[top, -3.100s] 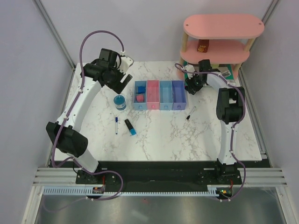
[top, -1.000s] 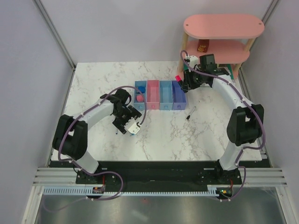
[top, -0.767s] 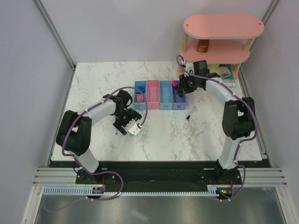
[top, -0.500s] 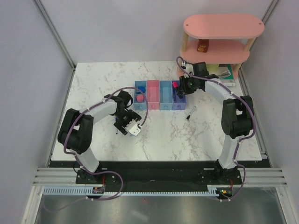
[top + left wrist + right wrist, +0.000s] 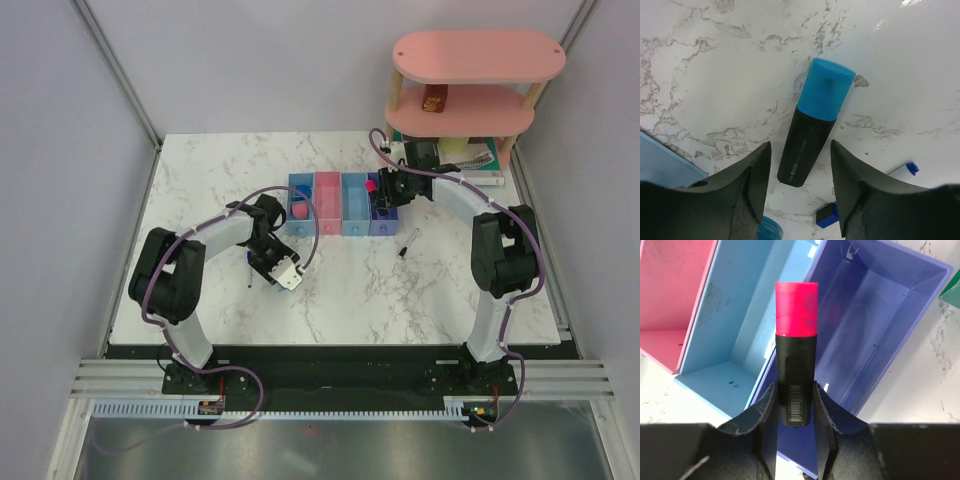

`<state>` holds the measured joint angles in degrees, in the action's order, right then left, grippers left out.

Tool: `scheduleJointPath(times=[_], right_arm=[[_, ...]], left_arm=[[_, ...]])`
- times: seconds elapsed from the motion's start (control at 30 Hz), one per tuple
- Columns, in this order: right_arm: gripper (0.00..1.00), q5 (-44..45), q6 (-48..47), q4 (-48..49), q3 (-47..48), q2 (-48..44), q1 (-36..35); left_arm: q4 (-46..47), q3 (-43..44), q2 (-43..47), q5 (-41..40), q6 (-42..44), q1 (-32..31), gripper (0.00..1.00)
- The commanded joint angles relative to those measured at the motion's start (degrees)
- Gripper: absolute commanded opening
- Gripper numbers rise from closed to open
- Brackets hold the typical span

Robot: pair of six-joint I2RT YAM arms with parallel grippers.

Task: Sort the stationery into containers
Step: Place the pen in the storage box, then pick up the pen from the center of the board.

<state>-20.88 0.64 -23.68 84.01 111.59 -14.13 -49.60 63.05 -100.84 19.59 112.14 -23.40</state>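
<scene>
Jaws of left gripper [image 5: 801,150] were narrowed, unclamped, round blue highlighter [image 5: 812,125]. Pink highlighter [image 5: 796,365], clenched in right gripper [image 5: 795,396], was brought over bins [image 5: 327,207].

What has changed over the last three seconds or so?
The left arm swung from the far left down to the blue-capped highlighter; the left gripper now straddles it, jaws open either side. The right gripper, shut on the pink-capped highlighter, carried it left from beside the shelf to above the purple-blue bin. Unchanged: the pen right of the bins and the pink eraser in the leftmost bin.
</scene>
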Motion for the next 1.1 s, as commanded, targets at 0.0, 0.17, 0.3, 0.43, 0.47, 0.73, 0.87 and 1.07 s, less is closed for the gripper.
scheduleJointPath(times=[0.0, 0.17, 0.3, 0.43, 0.47, 0.73, 0.87, 1.07], right_arm=[[0.11, 0.49, -0.03, 1.71, 1.16, -1.38, -0.11], [0.16, 0.76, -0.21, 1.62, 0.98, -1.46, -0.11], [0.23, 0.85, -0.29, 1.53, 0.98, -1.46, -0.19], [0.31, 0.84, -0.21, 1.45, 1.33, -1.46, -0.20], [0.32, 0.76, -0.21, 1.36, 1.25, -1.64, -0.20], [0.51, 0.76, -0.21, 1.18, 0.98, -2.34, -0.20], [0.59, 0.84, -0.21, 0.83, 1.51, -2.61, -0.20], [0.61, 0.85, -1.79, -0.13, 2.39, -3.40, -0.19]], left_arm=[[0.47, 0.50, -2.08, 1.15, 14.51, -0.33, 0.55], [0.47, 0.32, -2.61, 0.62, 15.13, -0.69, 0.53], [0.39, -0.29, -2.70, -0.26, 16.45, -0.86, 0.47], [0.12, -0.82, -2.87, -0.87, 16.97, -1.21, 0.43], [0.12, -0.91, -2.96, -1.22, 17.06, -1.39, 0.42], [-0.58, -2.58, -2.87, -2.98, 17.68, -2.27, 0.33], [-0.93, -2.67, -2.87, -3.42, 17.41, -3.14, 0.25], [-1.19, -0.04, -1.39, -2.11, 12.59, -4.11, 0.02]])
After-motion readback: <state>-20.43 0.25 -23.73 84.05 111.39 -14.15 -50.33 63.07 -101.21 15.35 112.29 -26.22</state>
